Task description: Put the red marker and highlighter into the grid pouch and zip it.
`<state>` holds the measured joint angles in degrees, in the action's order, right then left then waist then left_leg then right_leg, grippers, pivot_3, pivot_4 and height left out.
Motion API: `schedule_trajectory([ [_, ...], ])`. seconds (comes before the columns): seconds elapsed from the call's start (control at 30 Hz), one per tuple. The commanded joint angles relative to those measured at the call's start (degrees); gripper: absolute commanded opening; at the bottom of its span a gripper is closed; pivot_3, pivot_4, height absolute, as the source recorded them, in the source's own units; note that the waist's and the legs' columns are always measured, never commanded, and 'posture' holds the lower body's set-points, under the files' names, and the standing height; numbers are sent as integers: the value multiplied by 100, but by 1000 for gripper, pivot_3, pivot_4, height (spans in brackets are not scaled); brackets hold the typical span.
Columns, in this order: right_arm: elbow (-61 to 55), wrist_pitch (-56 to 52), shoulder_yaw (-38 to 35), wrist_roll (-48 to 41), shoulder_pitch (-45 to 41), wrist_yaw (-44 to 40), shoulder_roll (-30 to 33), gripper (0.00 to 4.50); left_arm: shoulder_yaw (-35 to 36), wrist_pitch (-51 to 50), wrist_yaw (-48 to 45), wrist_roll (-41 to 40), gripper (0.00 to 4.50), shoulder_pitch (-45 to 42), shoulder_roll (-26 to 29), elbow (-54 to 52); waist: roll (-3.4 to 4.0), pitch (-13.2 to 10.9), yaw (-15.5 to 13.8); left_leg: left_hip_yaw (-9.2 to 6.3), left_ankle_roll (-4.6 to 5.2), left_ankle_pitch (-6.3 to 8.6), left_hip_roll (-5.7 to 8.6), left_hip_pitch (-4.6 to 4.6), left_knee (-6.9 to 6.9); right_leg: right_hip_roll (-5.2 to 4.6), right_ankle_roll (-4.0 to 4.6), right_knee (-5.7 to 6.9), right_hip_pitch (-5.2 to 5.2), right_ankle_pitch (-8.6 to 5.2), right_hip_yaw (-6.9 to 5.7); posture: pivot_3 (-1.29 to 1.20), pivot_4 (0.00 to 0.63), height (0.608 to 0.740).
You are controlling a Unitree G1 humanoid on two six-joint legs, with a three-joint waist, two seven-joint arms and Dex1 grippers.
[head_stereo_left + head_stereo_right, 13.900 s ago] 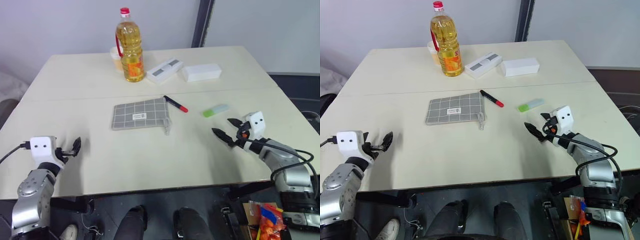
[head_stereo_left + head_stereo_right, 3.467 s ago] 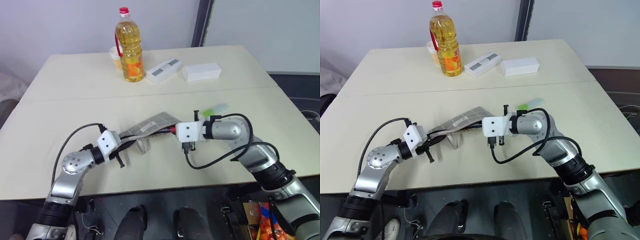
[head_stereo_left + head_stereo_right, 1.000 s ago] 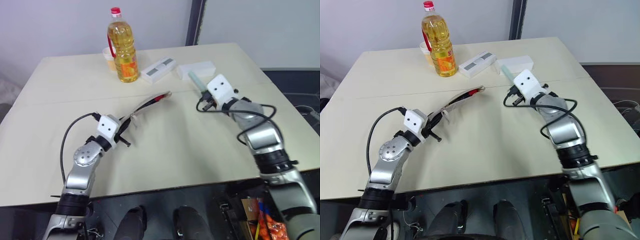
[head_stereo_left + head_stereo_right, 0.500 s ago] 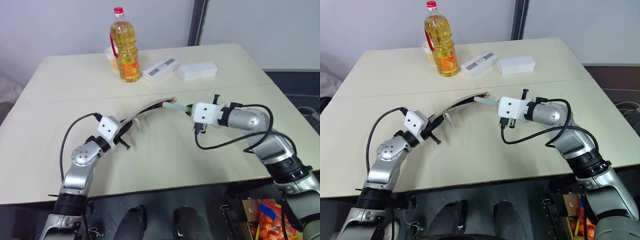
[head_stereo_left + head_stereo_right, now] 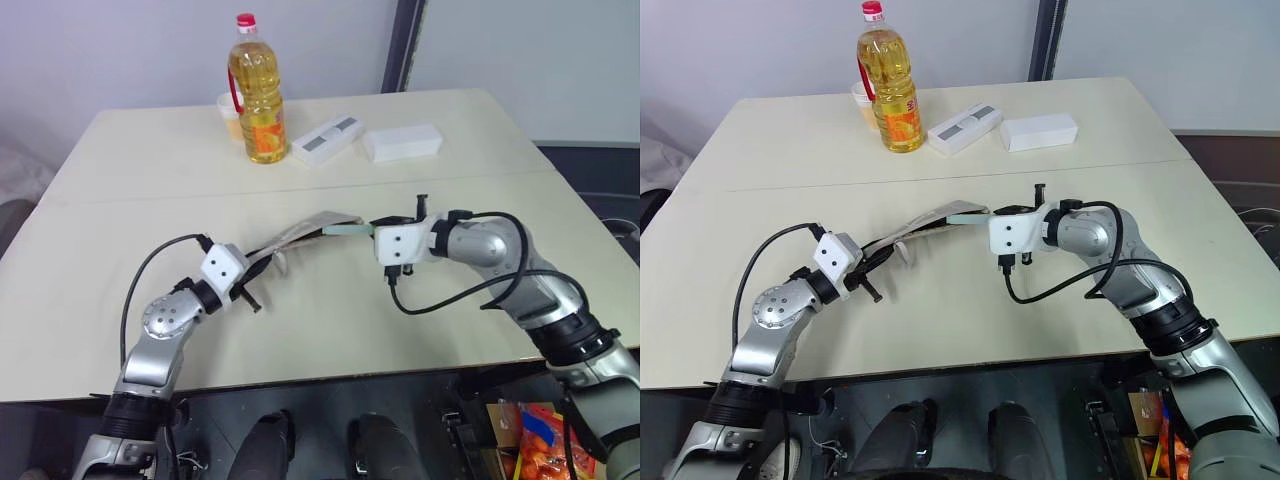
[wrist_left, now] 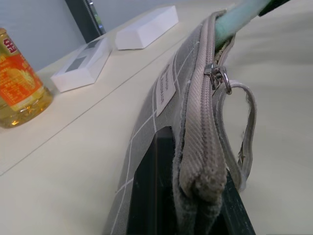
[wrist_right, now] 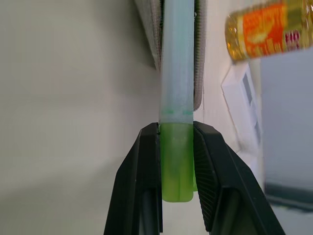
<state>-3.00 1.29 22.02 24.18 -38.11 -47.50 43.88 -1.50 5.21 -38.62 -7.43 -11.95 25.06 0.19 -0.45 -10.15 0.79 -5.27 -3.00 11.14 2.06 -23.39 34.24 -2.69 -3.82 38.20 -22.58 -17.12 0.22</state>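
Mid-task at the pale surface (image 5: 120,260): we see the left gripper (image 5: 243,283) with its jaws clamped tight on the near end of the grid pouch (image 5: 300,233), lifting the grey checked fabric off the surface so its open zipper edge faces the other arm. The right gripper (image 7: 175,161) has its jaws closed on the green body of the highlighter (image 7: 176,93), and the pale bluish cap end is pushed between the two lips of the pouch mouth. In the left wrist view the cap sits at the far end of the zipper line, just past the metal zipper pull (image 6: 218,78) and its looped cord (image 6: 244,125).

We judge the job a little past halfway. The red marker lies nowhere on the surface around the pouch; a dark shape inside the opening in the left wrist view may be it, though we cannot be sure from this angle. The highlighter is only partly in: its green half is outside, in the jaws. What remains, by our reading, is to slide it fully in, let go, then draw the zipper shut along the whole edge.

Behind the work stand an oil bottle (image 5: 257,90) and two white boxes (image 5: 402,143), well apart from the pouch.
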Motion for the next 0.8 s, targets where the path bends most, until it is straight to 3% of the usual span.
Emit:
schedule_trajectory([
  [0.03, -38, 367, 40, 279, -187, -8, 30, 384, -76, 96, -129, -3, 0, -48, 85, -277, 0, 0, -1, 0, 0, 0, 0, 0, 0, 0, 0, 0, 0, 0, 0, 0, 150, 740],
  [0.6, -234, 507, 296, 661, -159, -137, -781, 384, -221, -543, -189, -78, 0, 61, 57, -996, 0, 0, 2, -1, 0, 0, 0, 0, 1, 1, 0, 1, 1, 0, 0, 0, 150, 740],
  [0.8, -252, 472, 208, 577, -172, -215, -814, 3336, -194, -756, -143, -109, 0, -35, 41, -1116, -1, 0, 2, -1, 0, 0, -1, 1, 1, 2, 0, 1, 2, 0, 0, 0, 150, 740],
])
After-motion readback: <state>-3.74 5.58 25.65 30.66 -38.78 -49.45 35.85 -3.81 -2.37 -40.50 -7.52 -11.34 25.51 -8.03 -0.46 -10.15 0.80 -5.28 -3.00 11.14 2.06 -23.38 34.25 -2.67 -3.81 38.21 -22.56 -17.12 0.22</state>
